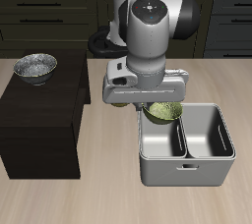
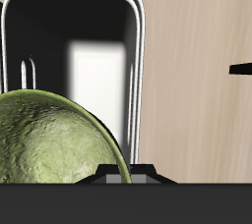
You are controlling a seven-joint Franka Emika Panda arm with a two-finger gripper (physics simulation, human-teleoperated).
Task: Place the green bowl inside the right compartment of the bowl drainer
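The gripper [image 1: 160, 107] holds the green bowl [image 1: 162, 113] in its jaws, above the back rim of the drainer [image 1: 187, 172], over the left compartment. A silver bowl [image 1: 34, 67] sits on the black cabinet [image 1: 39, 120].

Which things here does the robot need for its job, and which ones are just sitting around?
For the job:
- green bowl, carried under the hand
- bowl drainer
- its right compartment, to the right of the bowl

Just sitting around:
- silver speckled bowl
- dark cabinet it sits on
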